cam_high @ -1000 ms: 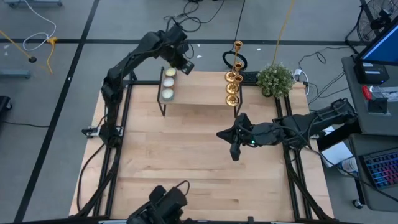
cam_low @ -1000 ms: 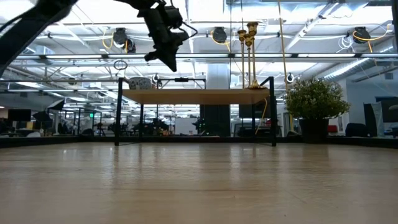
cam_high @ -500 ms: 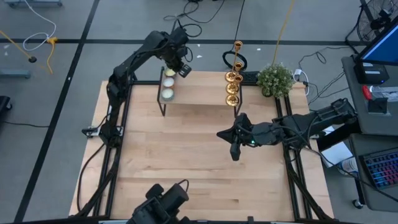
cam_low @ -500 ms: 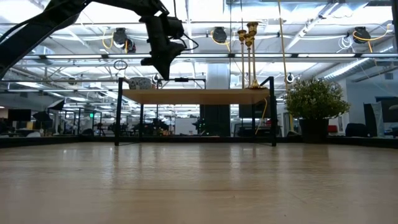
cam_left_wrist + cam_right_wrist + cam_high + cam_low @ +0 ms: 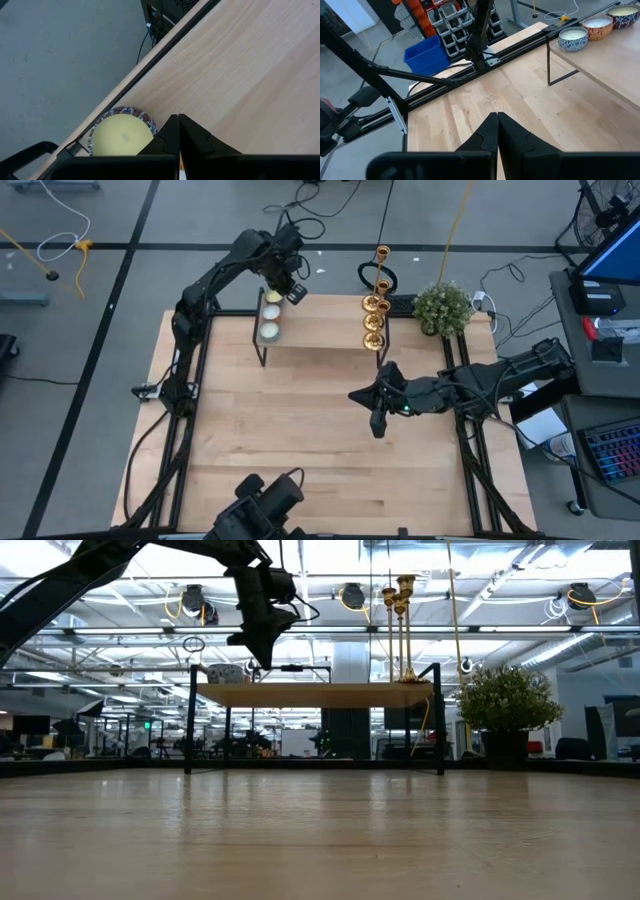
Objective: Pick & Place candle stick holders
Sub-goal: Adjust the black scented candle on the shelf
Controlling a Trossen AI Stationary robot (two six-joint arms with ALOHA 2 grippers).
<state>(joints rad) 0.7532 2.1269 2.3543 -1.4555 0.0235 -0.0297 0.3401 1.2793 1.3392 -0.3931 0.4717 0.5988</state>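
Three tall gold candle stick holders (image 5: 373, 320) stand in a row by their round bases on the right end of a small wooden shelf (image 5: 320, 332) at the table's far side; they also show in the low view (image 5: 400, 630). My left gripper (image 5: 294, 293) is shut and empty, hovering over the shelf's left end (image 5: 262, 662), beside a yellowish candle (image 5: 122, 137). My right gripper (image 5: 352, 393) is shut and empty, above the table's middle right, in front of the shelf (image 5: 497, 120).
Three round candles in bowls (image 5: 270, 312) sit in a row on the shelf's left end; they also show in the right wrist view (image 5: 597, 25). A potted plant (image 5: 441, 307) stands at the far right, beside the shelf. The wooden table (image 5: 300, 430) lies bare in front of the shelf.
My left gripper has dropped a little toward the shelf's left end and turned so that its fingers point more steeply down, then has held still. My right arm has kept still.
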